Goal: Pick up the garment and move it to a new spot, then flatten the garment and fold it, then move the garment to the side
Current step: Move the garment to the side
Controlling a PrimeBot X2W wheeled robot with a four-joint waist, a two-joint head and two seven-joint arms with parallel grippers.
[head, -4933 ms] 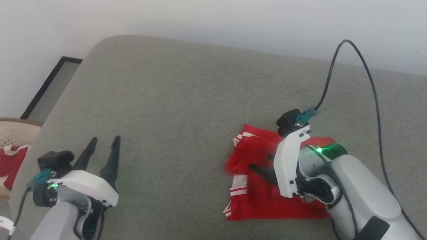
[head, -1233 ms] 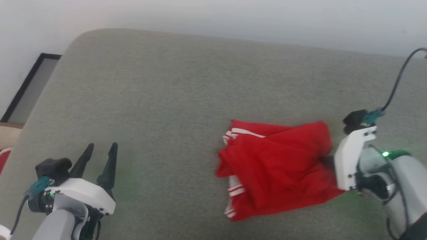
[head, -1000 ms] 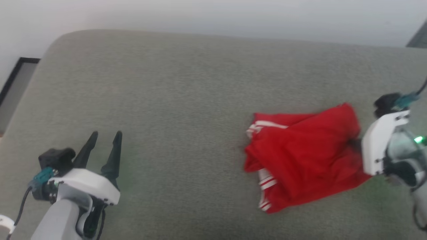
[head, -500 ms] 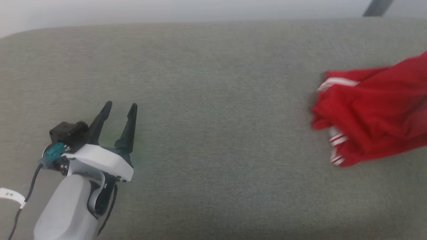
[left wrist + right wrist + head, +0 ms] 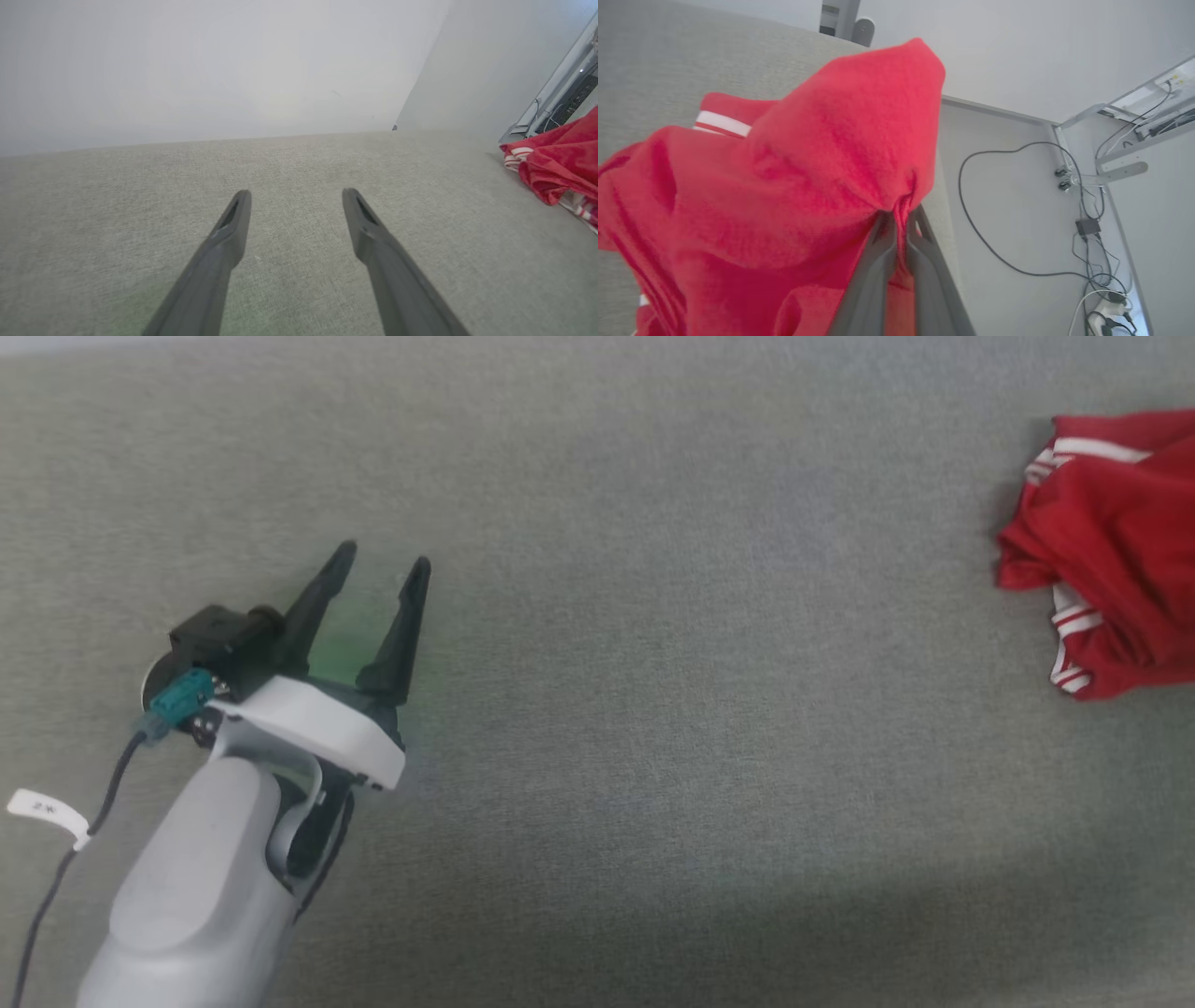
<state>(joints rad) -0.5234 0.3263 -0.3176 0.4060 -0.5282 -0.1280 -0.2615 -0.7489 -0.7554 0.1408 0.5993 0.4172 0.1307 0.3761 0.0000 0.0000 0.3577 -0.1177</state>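
The garment (image 5: pixel 1111 588), a bright red shirt with red-and-white striped trim, lies bunched at the far right edge of the head view on the grey cushion (image 5: pixel 653 709). In the right wrist view my right gripper (image 5: pixel 899 219) is shut on a fold of the garment (image 5: pixel 808 177), which drapes over the fingers and rises in a peak. My left gripper (image 5: pixel 378 569) hovers open and empty over the cushion far to the garment's left. The left wrist view has the left gripper (image 5: pixel 294 198) with the garment (image 5: pixel 556 163) at its right edge.
Beyond the cushion's end, the right wrist view shows a pale floor with black cables (image 5: pixel 1008 219) and a power strip (image 5: pixel 1111 317). A white wall (image 5: pixel 210 70) backs the cushion. The broad grey surface stretches between left gripper and garment.
The head camera has swung right and down, the right gripper has pulled the garment further right in view and the right arm has left the picture. The right gripper has closed on the garment.
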